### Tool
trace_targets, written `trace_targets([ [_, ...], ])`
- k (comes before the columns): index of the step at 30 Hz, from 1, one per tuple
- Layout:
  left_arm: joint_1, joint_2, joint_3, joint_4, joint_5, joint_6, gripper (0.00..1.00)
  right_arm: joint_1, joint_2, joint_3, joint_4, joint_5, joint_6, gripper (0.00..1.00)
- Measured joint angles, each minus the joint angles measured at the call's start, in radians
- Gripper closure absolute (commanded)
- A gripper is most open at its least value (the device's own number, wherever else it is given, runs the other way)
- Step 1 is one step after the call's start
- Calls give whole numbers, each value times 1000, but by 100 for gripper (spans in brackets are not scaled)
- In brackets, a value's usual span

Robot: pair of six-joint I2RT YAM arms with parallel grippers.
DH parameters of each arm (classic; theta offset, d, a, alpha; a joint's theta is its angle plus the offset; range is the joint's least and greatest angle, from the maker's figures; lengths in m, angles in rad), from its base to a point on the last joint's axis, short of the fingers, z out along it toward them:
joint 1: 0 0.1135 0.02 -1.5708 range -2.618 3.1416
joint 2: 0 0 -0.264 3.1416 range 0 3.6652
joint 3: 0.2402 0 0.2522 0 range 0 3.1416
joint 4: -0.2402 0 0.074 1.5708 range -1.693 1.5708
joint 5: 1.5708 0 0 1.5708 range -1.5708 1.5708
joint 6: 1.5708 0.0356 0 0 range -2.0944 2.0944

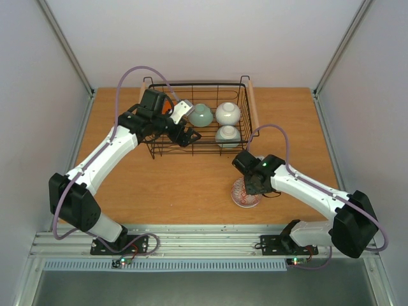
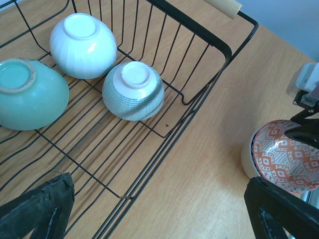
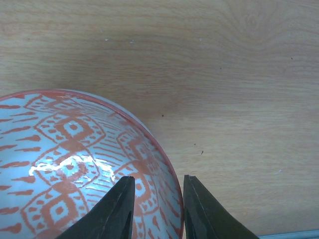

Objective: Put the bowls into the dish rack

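From overhead, the wooden surface (image 1: 191, 185) fills most of my picture, with the dish rack (image 1: 197, 82) at its far middle. Three bowls sit in the rack's right half: a mint bowl (image 1: 201, 115), a white bowl (image 1: 227, 113) beside it, and a green-checked bowl (image 1: 227, 135) on the near side of the white one. The overhead view tells me how they sit. The left wrist view does too: all three are upside down on the wires, foot rings up.

A fourth, red-patterned bowl (image 1: 245, 196) is outside the rack, on the surface near its front right corner. The left wrist view shows its patterned inside.

My left tool (image 1: 187, 137) hangs over the rack's left half. In its own camera the two fingers (image 2: 40, 206) sit at opposite bottom corners, spread wide with nothing between them.

My right tool (image 1: 250, 186) is at the red-patterned bowl. Only the right wrist view shows the grip: one finger inside the rim, one outside, drawn in narrow and closing on the rim.
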Motion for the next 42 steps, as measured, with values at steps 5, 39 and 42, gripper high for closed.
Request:
trace_targets([
  [5,0,0,0,0,1,0,7,17,20,0,-18,20,16,95],
  [39,-37,50,64,-115,476,0,1,89,-351,167,69,120,-164,99],
  [42,-37,50,64,-112,570,-11,1,89,-475,87,170,97,-200,99],
])
